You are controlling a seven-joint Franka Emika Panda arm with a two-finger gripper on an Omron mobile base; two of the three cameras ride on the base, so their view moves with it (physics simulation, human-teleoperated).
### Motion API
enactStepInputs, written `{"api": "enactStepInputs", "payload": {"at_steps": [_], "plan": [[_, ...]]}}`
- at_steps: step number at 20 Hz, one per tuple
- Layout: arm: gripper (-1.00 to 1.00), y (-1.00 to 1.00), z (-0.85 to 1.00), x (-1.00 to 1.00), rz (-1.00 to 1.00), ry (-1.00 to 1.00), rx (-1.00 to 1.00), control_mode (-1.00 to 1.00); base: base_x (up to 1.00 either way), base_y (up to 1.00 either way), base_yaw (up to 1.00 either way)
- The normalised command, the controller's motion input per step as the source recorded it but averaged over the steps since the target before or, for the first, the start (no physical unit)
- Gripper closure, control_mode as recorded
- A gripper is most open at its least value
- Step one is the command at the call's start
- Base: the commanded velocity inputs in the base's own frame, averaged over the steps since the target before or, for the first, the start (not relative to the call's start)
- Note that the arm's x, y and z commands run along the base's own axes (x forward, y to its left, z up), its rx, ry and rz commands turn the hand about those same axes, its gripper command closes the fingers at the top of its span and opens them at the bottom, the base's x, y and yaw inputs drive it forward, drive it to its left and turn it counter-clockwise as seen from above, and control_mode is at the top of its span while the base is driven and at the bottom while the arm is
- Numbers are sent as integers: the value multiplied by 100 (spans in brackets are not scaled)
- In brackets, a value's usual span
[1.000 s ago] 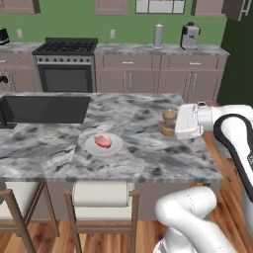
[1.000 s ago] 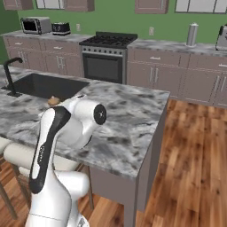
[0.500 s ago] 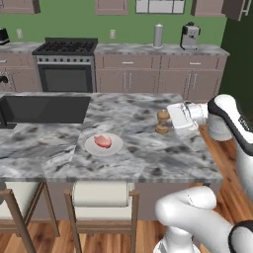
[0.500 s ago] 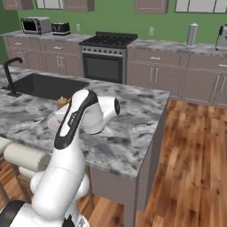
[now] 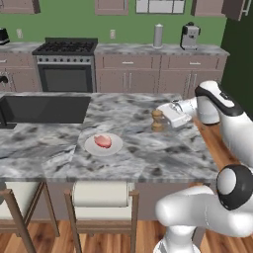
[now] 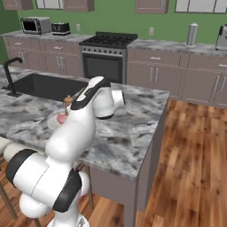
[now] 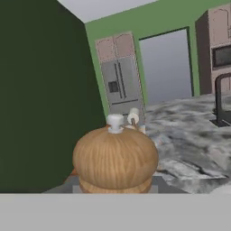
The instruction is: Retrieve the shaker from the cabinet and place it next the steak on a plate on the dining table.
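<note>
Leftward since a second ago, the gripper (image 5: 163, 118) has carried the shaker (image 5: 157, 120) over the dining table (image 5: 148, 163), nearer the plate (image 5: 104, 145); it seems clamped on the shaker, upright right of the plate. Steak (image 5: 103, 141) lies on the plate.

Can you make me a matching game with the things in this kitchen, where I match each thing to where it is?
Things:
1. shaker
2. steak
3. plate
4. sink

Places:
A. lying on the white plate
B. sunk into the marble top, at its left end in the left base view
C. held in the gripper above the dining table
D. resting flat on the marble, right of the sink in the left base view

Pairs: 1-C, 2-A, 3-D, 4-B
</note>
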Motion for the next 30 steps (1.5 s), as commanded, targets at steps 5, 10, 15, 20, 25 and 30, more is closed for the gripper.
{"api": "enactStepInputs", "payload": {"at_steps": [5, 10, 15, 20, 25, 30], "plan": [[100, 0, -14, 2, 15, -26, 0, -100, 0, 0, 0], [100, 0, -29, 8, 12, -20, 1, -100, 0, 0, 0], [100, 0, -25, 3, 1, -2, 8, -100, 0, 0, 0], [100, 2, -32, 0, 0, 0, 15, -100, 0, 0, 0], [100, 6, -32, 0, 0, 0, 10, -100, 0, 0, 0], [100, 0, -10, 9, 0, 1, 0, -100, 0, 0, 0]]}}
